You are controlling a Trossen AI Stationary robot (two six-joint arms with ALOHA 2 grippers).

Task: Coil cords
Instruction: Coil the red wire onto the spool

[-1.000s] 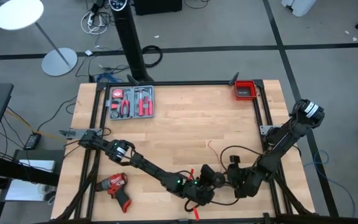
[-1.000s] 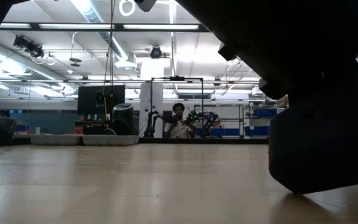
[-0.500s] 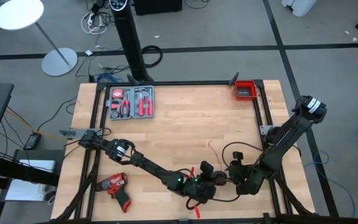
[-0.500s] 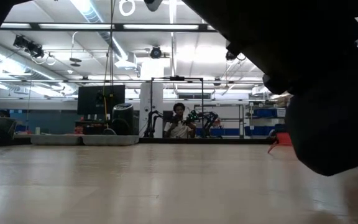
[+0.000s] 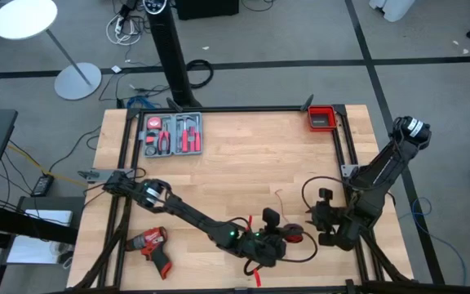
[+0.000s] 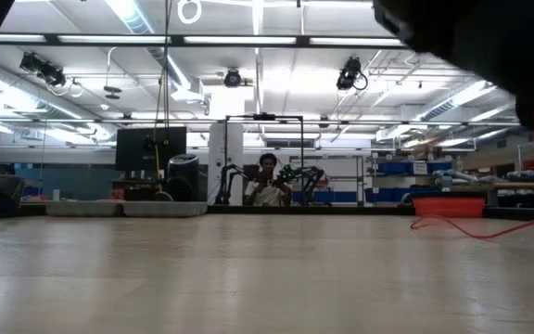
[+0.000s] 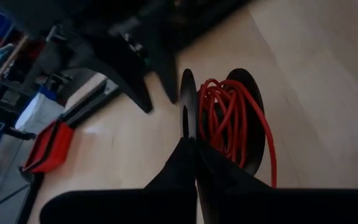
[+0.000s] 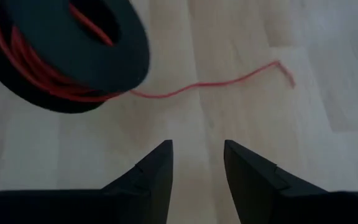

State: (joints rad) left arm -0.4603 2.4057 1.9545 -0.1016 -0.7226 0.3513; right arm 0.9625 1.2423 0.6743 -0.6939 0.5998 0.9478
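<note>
The thin red cord (image 7: 229, 118) is wound on a black spool (image 5: 294, 237) near the table's front edge, right of centre. Its loose tail (image 8: 229, 81) trails over the wood to a free end (image 5: 277, 196). My left gripper (image 7: 193, 146) is shut at the spool. My right gripper (image 8: 196, 146) hovers open just right of the spool (image 8: 61, 50), with nothing between its fingers. The black loop above the table is the right arm's own cable. My left gripper pinches the rim of the spool's near flange (image 7: 187, 115) between its two fingertips. It comes level from the table's left side, with the flange edge-on between the fingers. The spool stands tilted with its red winding showing. Whether it rests on the table, I cannot tell.
A grey case of red-handled tools (image 5: 172, 135) lies at the far left. A red bin (image 5: 322, 118) stands at the far right corner, and a red drill (image 5: 152, 245) at the near left. The red tail (image 6: 489, 227) crosses the wood at the right.
My right gripper has drawn back from the spool toward the table's right edge and risen, leaving the low view. My left gripper has risen a little. The spool has turned, so its red winding now shows from above.
</note>
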